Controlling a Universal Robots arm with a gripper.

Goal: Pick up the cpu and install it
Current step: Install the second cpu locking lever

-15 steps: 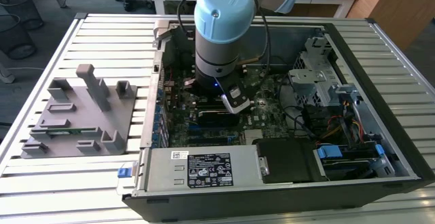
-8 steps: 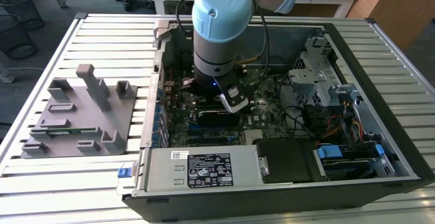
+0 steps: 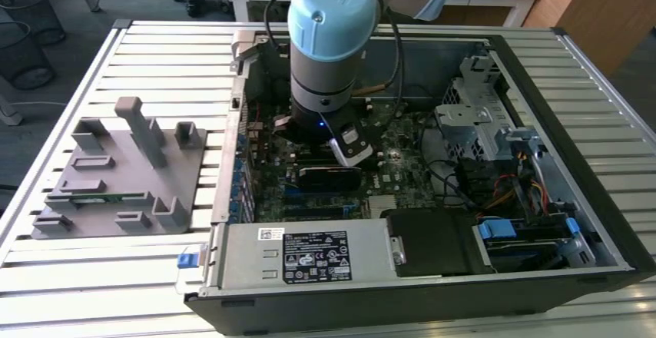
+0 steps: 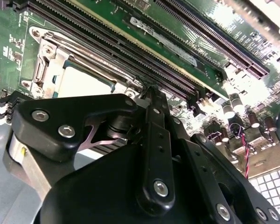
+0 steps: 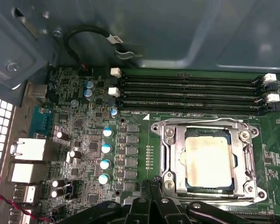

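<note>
the worktop (image 3: 92,276) is a slatted metal surface carrying an open pc case (image 3: 594,223) lying on its side, w/ a grey plastic fixture (image 3: 113,192) on the exterior view's left, well apart from the case. the arm (image 3: 326,38), blue-capped w/ a grey body, reaches straight down into the middle of the case, over the motherboard (image 5: 84,140). near edge of the case holds the power supply (image 3: 307,255); drive bays w/ blue tabs sit at the exterior view's right.

the gripper (image 5: 151,189) hangs just over the board beside the cpu socket (image 5: 170,158), its black linkages converging. the fingers (image 4: 151,100) look closed together to a narrow tip w/ nothing btwn them. in the second wrist view that tip is right at the edge of the socket frame, next to the memory slots (image 5: 191,93); can't tell if it touches.

the cpu (image 5: 208,161) already lies flat inside the socket, pale silver top facing up, framed by the metal load plate which is open around it. in the second wrist view the cpu (image 4: 81,84) shows as a pale square just past the gripper's black body. small capacitors (image 5: 105,156) w/ blue tops stand in a row beside the socket.
</note>
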